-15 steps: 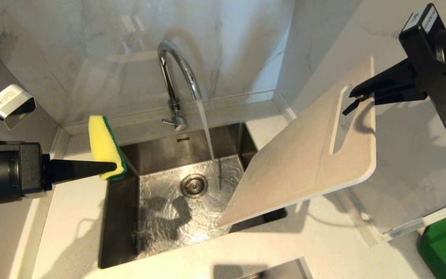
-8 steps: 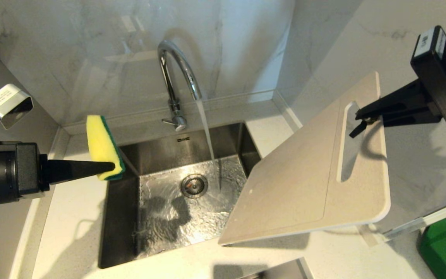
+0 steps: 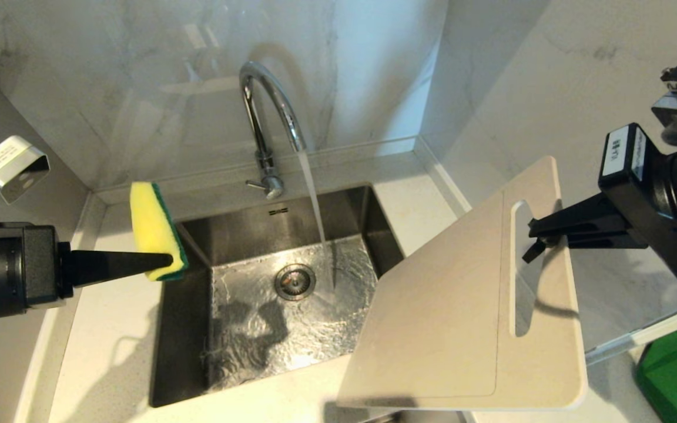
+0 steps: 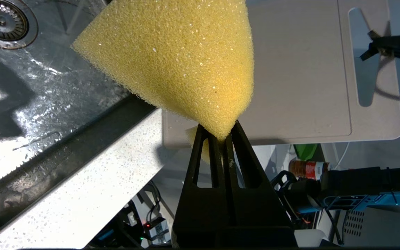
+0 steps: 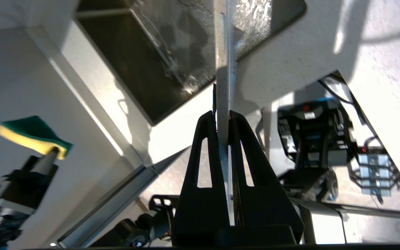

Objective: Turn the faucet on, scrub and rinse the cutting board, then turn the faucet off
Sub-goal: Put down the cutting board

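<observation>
Both arms loaded: right gripper fingers clamp cutting board by its slot end, right of running faucet; left gripper fingers pinch sponge, ready for scrubbing.

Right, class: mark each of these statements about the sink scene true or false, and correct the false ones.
1. Water is running from the faucet. True.
2. The left claw holds the cutting board. False: it is shut on the sponge.
3. The right claw grips the cutting board near its slot handle. True.
4. The cutting board lies flat in the sink. False: it is held in the air over the sink's right edge.
5. The sponge is pressed against the board. False: they are apart.
</observation>
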